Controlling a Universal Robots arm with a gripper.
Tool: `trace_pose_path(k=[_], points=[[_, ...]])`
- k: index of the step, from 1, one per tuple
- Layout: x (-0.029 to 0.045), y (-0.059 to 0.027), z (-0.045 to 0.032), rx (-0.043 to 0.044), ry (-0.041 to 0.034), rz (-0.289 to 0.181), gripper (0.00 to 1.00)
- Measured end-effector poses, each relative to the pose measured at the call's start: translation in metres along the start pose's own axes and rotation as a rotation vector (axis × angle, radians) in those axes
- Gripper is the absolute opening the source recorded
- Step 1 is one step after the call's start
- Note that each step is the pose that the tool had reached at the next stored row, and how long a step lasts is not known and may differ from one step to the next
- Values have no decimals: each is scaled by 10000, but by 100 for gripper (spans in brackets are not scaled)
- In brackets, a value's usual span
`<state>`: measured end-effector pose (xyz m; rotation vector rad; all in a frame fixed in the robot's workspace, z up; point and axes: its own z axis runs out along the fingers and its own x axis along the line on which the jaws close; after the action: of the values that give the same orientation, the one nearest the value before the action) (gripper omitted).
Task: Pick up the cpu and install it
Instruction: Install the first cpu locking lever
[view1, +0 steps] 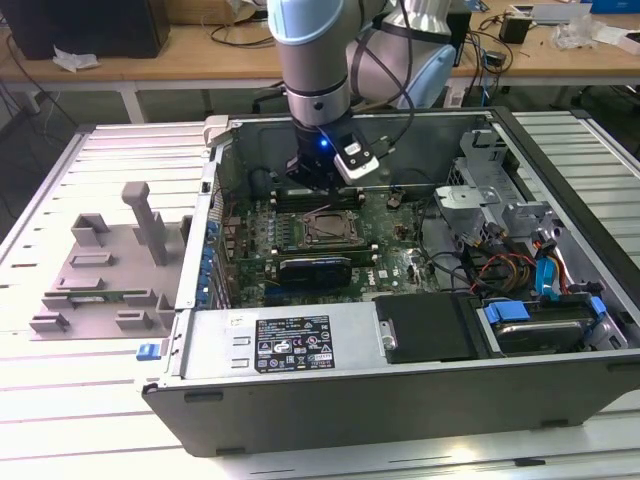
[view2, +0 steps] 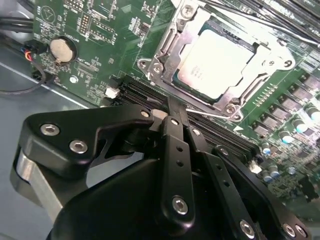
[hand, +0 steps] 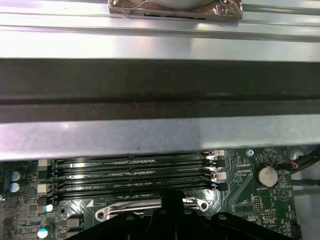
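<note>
The gripper (view1: 318, 183) is held closed and empty above the exterior view's centre, the cpu (view2: 215, 62) being already seated in its socket frame (view2: 164, 46).

One robot arm (view1: 315, 60), one open computer case (view1: 400, 400), one motherboard (view1: 392, 228), one cpu (view2: 215, 57), two banks of memory slots (hand: 130, 168), one coin cell (view2: 62, 49), one grey parts holder (view1: 100, 270).

Exterior view: even, bright overhead illumination. The ribbed silver metal table (view1: 60, 400) returns broad white glare; the interior of the open grey computer case (view1: 400, 400) lies in shade. A blue indicator lamp (view1: 322, 143) glows on the arm.

Second wrist view: the square silver-topped cpu (view2: 215, 65) shows a pale, washed-out sheen.

First wrist view: the brushed metal case wall (hand: 150, 135) carries bright bands either side of a dark shadow strip.
</note>
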<state>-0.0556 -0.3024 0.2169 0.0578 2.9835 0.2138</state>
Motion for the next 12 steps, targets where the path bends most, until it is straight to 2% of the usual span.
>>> trace_pose_path(k=[1,2,4,8,12], points=[[23,-2,5,-7,-127,-19,11],[36,-2,10,-10,-192,-24,11],[54,-1,17,-1,-261,5,11],[58,-2,29,56,-311,219,11],[58,0,30,72,-317,249,11]])
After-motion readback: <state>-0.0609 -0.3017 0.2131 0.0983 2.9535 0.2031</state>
